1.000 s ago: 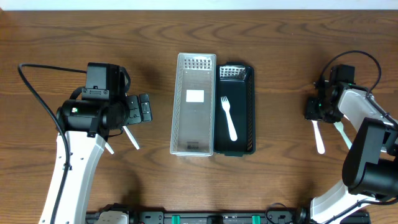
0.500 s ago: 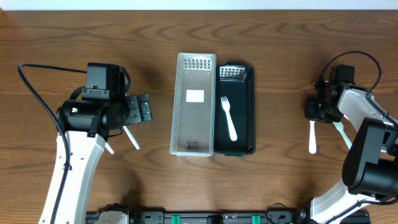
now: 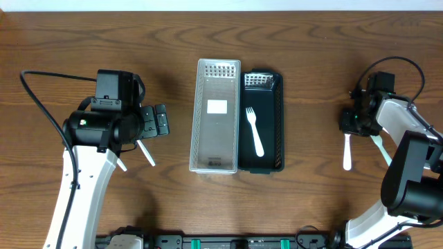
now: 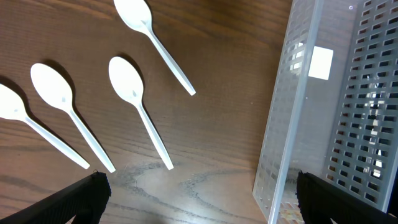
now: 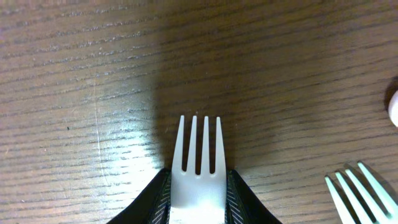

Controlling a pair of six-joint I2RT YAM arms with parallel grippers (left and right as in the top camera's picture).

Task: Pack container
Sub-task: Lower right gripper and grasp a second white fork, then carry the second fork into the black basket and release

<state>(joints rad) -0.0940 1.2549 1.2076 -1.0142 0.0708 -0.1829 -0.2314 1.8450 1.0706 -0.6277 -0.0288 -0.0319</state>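
A clear perforated container [image 3: 216,115] and a black container [image 3: 261,121] stand side by side mid-table. One white fork [image 3: 254,130] lies in the black one. My right gripper [image 3: 353,123] is shut on a white fork [image 3: 347,152] at the right side of the table. In the right wrist view the fork's tines [image 5: 199,146] stick out between my right gripper's [image 5: 198,186] fingers, just above the wood. My left gripper [image 3: 160,121] is open and empty, left of the clear container [image 4: 292,124]. In the left wrist view my left gripper [image 4: 199,199] hangs over white spoons and the clear container's edge.
Several white spoons [image 4: 140,109] lie on the table beside the left gripper; two handles show in the overhead view [image 3: 146,153]. Another white fork [image 3: 381,149] lies right of the held one, and its tines show in the right wrist view [image 5: 354,193].
The fork in my right gripper has swung from slanting right to pointing straight toward the front edge, shifting slightly left. The left arm has not moved.
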